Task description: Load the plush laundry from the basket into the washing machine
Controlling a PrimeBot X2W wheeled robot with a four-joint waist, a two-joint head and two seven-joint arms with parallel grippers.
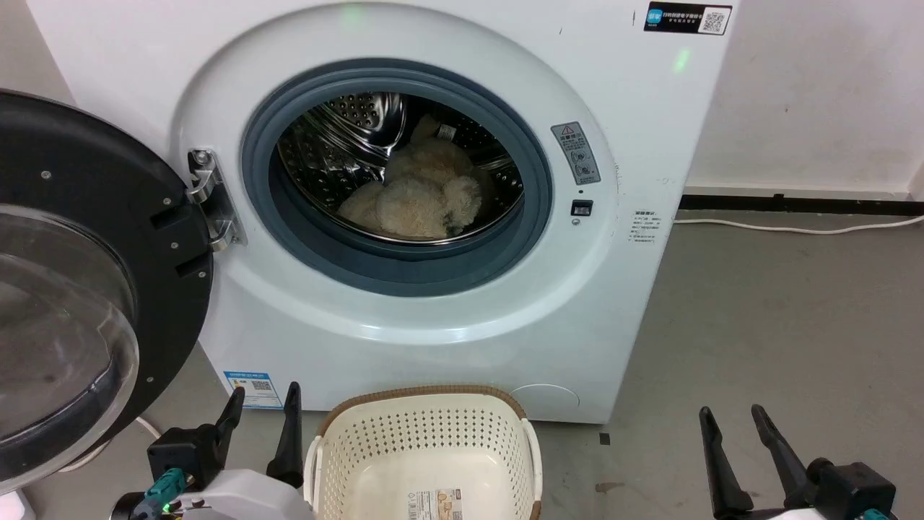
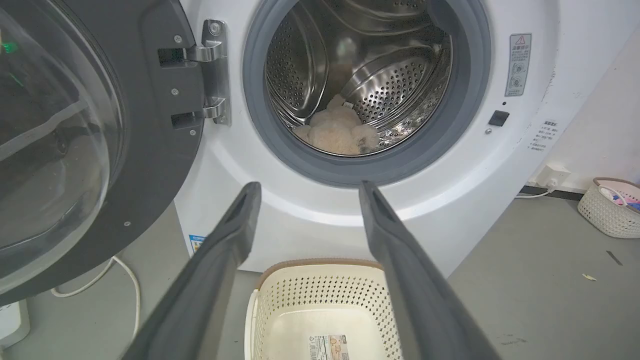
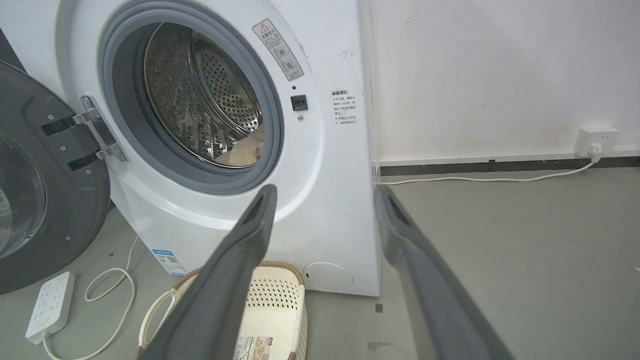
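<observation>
found the plush laundry [image 1: 419,196] lying at the bottom of the drum [image 1: 336,155] inside the washing machine [image 1: 635,303], behind the grey gasket [image 1: 404,269], and the basket [image 1: 426,433] bare on the floor [image 1: 765,325] just before the machine's front edge, label [image 1: 433,503] showing. logged left pincer [image 1: 265,391] and right pincer [image 1: 730,410] both spread apart, holding nothing, low on either side of the basket. judged the loading step as good as done; next probably calls for reaching the open door [image 1: 94,209] at left and swinging it shut.

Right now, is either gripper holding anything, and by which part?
Nothing is held. The left gripper and right gripper are both open and empty; the plush laundry lies inside the washing machine drum.
</observation>
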